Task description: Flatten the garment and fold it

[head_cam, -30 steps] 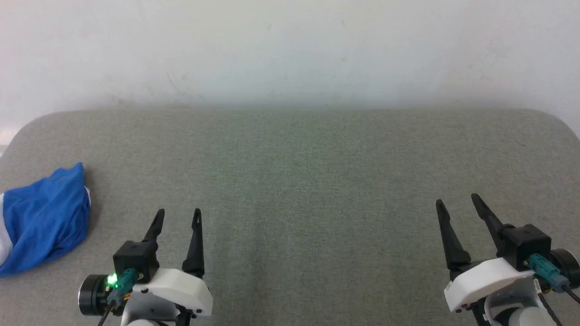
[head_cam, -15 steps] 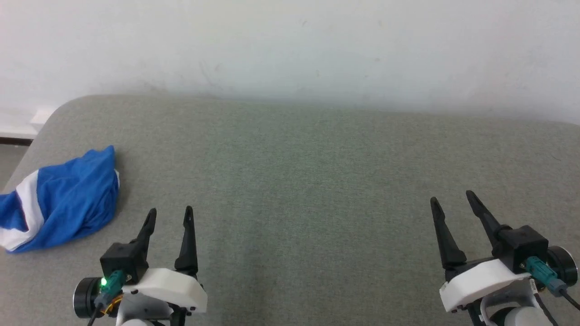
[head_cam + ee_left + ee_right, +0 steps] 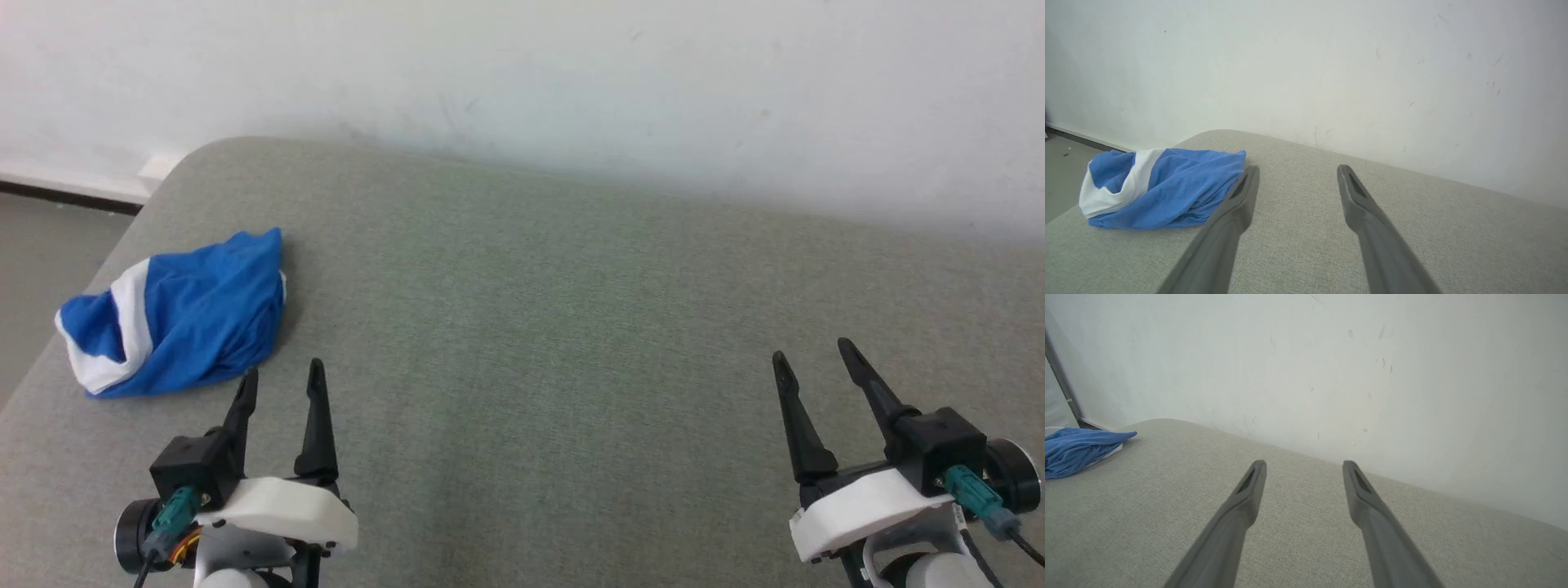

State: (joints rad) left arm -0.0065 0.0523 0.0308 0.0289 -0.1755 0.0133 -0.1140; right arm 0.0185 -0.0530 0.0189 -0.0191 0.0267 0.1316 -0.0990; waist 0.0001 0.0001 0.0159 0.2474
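The garment (image 3: 175, 327), bright blue with a white stripe, lies crumpled in a heap near the left edge of the grey padded table (image 3: 571, 310). In the left wrist view the garment (image 3: 1163, 185) sits just left of my left finger. It shows far off at the left in the right wrist view as well, the garment (image 3: 1077, 451). My left gripper (image 3: 282, 377) is open and empty, just below and to the right of the heap, not touching it. My right gripper (image 3: 812, 351) is open and empty at the lower right, far from the cloth.
A white wall (image 3: 522, 82) rises behind the table. The table's rounded left corner (image 3: 175, 159) drops off to grey floor (image 3: 49, 261), with a dark baseboard along the wall's foot. The grey surface stretches wide between the two grippers.
The head camera has turned left, so the garment and the table's left edge have come further into the picture. The left gripper now sits closer to the heap. Both grippers stay open.
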